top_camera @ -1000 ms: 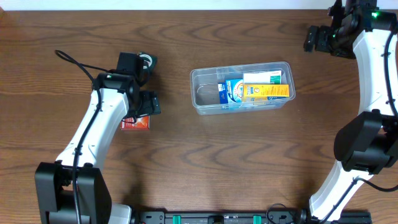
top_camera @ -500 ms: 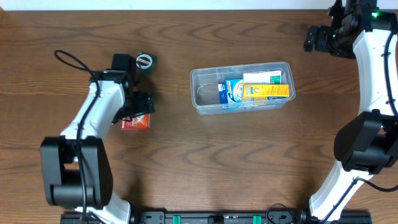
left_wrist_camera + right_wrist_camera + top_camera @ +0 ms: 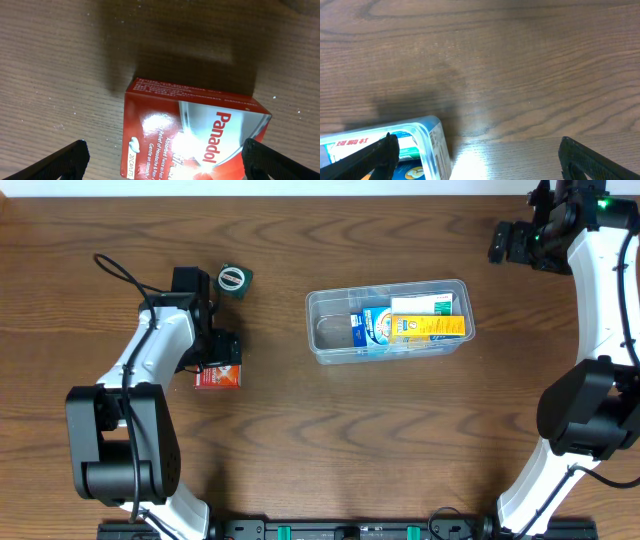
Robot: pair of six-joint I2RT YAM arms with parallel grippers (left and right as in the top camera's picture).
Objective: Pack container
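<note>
The clear container [image 3: 327, 332] sits mid-table and holds a blue box [image 3: 372, 327], a yellow box [image 3: 428, 328] and a white-and-green box [image 3: 428, 304]. A red Panadol box [image 3: 218, 378] lies flat on the wood to its left. My left gripper [image 3: 222, 352] hovers open just above that box. In the left wrist view the box [image 3: 195, 127] lies between and below the spread fingertips of the gripper [image 3: 162, 162], with no contact. My right gripper [image 3: 508, 242] hangs open at the far right. Its wrist view shows a container corner [image 3: 431, 137] by the left fingertip.
A small dark green pack with a round label [image 3: 233, 278] rests just behind the left wrist. A black cable [image 3: 115, 272] loops off the left arm. The right arm's white links [image 3: 600, 290] run down the right side.
The left arm has swung left, uncovering the dark green pack, and its gripper has shifted slightly left over the red box. The right arm and container have not moved.
</note>
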